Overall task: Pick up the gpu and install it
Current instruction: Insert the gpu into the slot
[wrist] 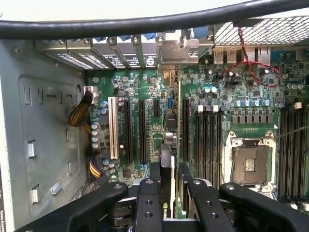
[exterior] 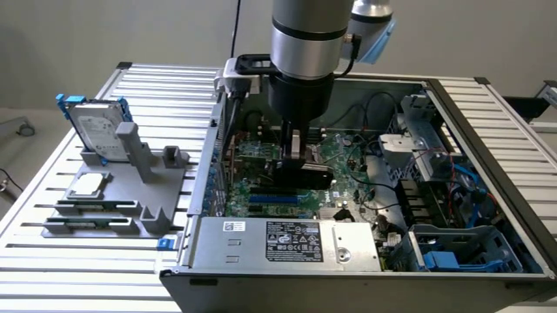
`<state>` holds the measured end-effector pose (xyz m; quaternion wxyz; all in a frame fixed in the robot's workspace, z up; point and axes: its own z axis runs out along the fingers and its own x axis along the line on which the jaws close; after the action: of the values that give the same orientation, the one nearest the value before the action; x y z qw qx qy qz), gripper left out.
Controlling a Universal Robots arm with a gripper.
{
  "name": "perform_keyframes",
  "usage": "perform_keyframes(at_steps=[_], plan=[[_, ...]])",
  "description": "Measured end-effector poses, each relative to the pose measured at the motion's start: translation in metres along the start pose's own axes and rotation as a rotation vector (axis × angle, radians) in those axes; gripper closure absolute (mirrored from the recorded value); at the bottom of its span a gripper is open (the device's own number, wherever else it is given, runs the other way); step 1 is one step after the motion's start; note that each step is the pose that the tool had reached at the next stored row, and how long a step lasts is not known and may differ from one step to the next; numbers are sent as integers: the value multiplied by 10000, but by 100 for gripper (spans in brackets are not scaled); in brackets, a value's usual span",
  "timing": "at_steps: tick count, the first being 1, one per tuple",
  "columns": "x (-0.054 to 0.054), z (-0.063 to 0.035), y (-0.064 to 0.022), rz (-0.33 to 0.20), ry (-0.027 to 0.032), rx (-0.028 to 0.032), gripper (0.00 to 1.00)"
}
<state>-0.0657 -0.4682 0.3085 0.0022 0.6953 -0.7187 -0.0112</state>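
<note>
Now the hand grips the gpu on edge over the motherboard, long axis toward the rear slot brackets.

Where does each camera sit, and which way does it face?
Exterior view: raised off the arm, looking down at the open computer case on the slatted table; the arm and its fingers show.
Wrist view: on the wrist, looking along the fingers onto the motherboard.
Shared: the gpu, held in the fingers, and the motherboard.
</note>
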Motion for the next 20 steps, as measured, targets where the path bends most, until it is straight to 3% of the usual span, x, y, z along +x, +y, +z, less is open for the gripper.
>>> perform_keyframes(at_steps=[12, 20], plan=[[5, 170, 77, -1, -5, 6, 74], [6, 229, 88, -1, -5, 6, 74]])
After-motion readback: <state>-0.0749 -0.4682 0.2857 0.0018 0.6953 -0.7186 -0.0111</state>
